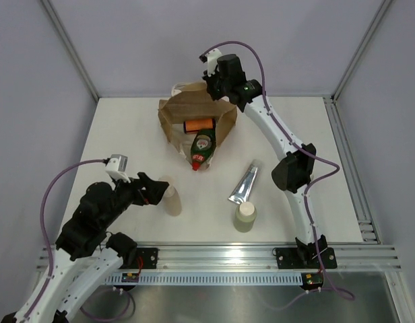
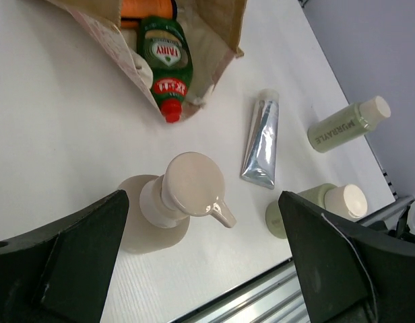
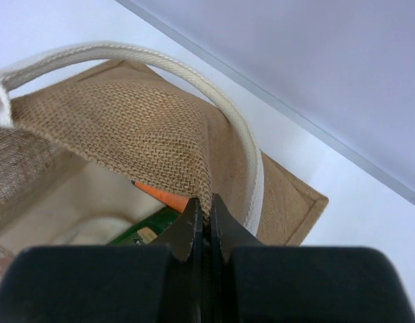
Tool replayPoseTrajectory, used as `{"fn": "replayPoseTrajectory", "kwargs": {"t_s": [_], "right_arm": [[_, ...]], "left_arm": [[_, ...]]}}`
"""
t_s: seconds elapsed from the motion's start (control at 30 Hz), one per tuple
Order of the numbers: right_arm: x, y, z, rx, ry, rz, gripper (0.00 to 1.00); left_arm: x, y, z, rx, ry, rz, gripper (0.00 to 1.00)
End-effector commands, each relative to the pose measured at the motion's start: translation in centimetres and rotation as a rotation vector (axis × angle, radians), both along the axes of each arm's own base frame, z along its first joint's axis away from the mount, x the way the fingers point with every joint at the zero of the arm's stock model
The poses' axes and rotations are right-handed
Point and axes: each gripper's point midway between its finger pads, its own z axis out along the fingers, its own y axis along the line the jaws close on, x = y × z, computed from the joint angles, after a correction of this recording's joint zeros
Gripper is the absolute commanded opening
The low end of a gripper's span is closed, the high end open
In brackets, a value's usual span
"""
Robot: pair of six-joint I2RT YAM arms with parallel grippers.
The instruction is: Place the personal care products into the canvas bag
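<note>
Roughly a third done, by my read: two of six products are at the bag, four are sitting out on the table (image 1: 126,134).

Nearest: the left gripper (image 2: 202,199) is hanging fully spread, holding nothing. The first beige bottle (image 2: 187,192), with a cream spouted cap, is standing upright in the gap between its fingers, touching neither as far as the wrist view shows. Looks like it's lining up as the next pick.

The second beige bottle (image 1: 246,217) is standing upright near the front edge, right of centre. The silver-blue tube (image 1: 244,183) is lying flat just beyond it, not touching. The third beige bottle (image 2: 347,124), lettered, is standing upright right of the tube; the right arm is hiding it in the top view.

Further back, the canvas bag (image 1: 174,114) is lying with its mouth facing the near side. Contents:
- The small orange bottle (image 1: 199,125) is lying fully inside.
- The green red-capped bottle (image 1: 203,147) is lying mostly in, cap poking past the lip onto the table. Probably needs a nudge.

Farthest: the right gripper (image 3: 206,217) is pressed together on the bag's jute rim beside the cream handle (image 3: 248,155), pinching fabric and apparently holding the mouth open.
</note>
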Motion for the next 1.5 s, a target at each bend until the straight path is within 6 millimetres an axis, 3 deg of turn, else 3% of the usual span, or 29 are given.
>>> {"fn": "replayPoseTrajectory", "kwargs": {"t_s": [0.0, 0.17, 0.27, 0.37, 0.4, 0.57, 0.6, 0.63, 0.67, 0.73, 0.77, 0.9, 1.07, 1.2, 1.27, 1.4, 1.43, 1.47], "right_arm": [[1.6, -0.9, -0.9, 0.050, 0.041, -0.022, 0.00], [2.0, -1.8, -3.3, 0.057, 0.093, -0.036, 0.00], [1.5, -1.8, -4.4, 0.057, 0.120, -0.032, 0.00], [1.3, -1.8, -4.5, 0.065, 0.130, -0.027, 0.00], [1.3, -1.7, -4.5, 0.067, 0.133, -0.027, 0.00], [0.8, -1.5, -4.4, 0.080, 0.150, -0.021, 0.00], [0.8, -1.6, -4.3, 0.084, 0.151, -0.024, 0.00], [0.7, -1.6, -4.3, 0.088, 0.157, -0.022, 0.00], [0.7, -1.5, -4.2, 0.092, 0.156, -0.024, 0.00], [0.6, -1.5, -3.8, 0.101, 0.155, -0.025, 0.00], [0.6, -1.4, -3.7, 0.106, 0.155, -0.024, 0.00], [0.6, -1.3, -3.7, 0.126, 0.171, -0.028, 0.00], [0.4, -1.1, -4.1, 0.131, 0.187, -0.027, 0.00], [0.2, -1.1, -4.4, 0.135, 0.203, -0.027, 0.00], [-0.2, -0.8, -4.5, 0.154, 0.225, -0.028, 0.00], [-1.0, -0.8, -4.1, 0.187, 0.256, -0.033, 0.00], [-1.4, -0.8, -3.7, 0.196, 0.261, -0.026, 0.00], [-1.6, -0.8, -3.5, 0.204, 0.266, -0.027, 0.00]], "left_arm": [[0.4, -1.4, -0.5, 0.020, 0.022, -0.067, 0.99], [1.5, -0.8, -0.7, 0.079, 0.032, -0.025, 0.99], [4.1, 0.7, 0.7, 0.113, -0.001, 0.120, 0.99], [7.8, 1.0, 3.1, 0.103, -0.032, 0.250, 0.99], [8.9, 1.6, 3.5, 0.115, -0.029, 0.312, 0.99], [15.4, 0.3, 5.0, 0.076, 0.059, 0.379, 0.99], [16.3, 0.4, 4.6, 0.053, 0.089, 0.366, 0.99], [17.6, 0.1, 3.0, 0.042, 0.154, 0.369, 0.99], [18.1, -0.7, 2.7, 0.010, 0.182, 0.327, 0.99], [19.1, -0.4, 1.3, -0.032, 0.236, 0.331, 0.99], [19.6, -1.6, -0.1, -0.058, 0.261, 0.271, 0.99], [21.3, -2.7, -3.2, -0.149, 0.278, 0.198, 0.99], [23.2, -4.0, -4.6, -0.182, 0.233, 0.134, 0.99], [24.5, -4.1, -8.0, -0.166, 0.284, 0.149, 0.99], [25.5, -3.7, -8.6, -0.166, 0.269, 0.176, 0.98], [27.7, -3.5, -9.8, -0.165, 0.262, 0.214, 0.92], [28.2, -3.5, -11.0, -0.157, 0.287, 0.218, 0.86], [28.8, -3.7, -10.6, -0.161, 0.279, 0.213, 0.83]]}}
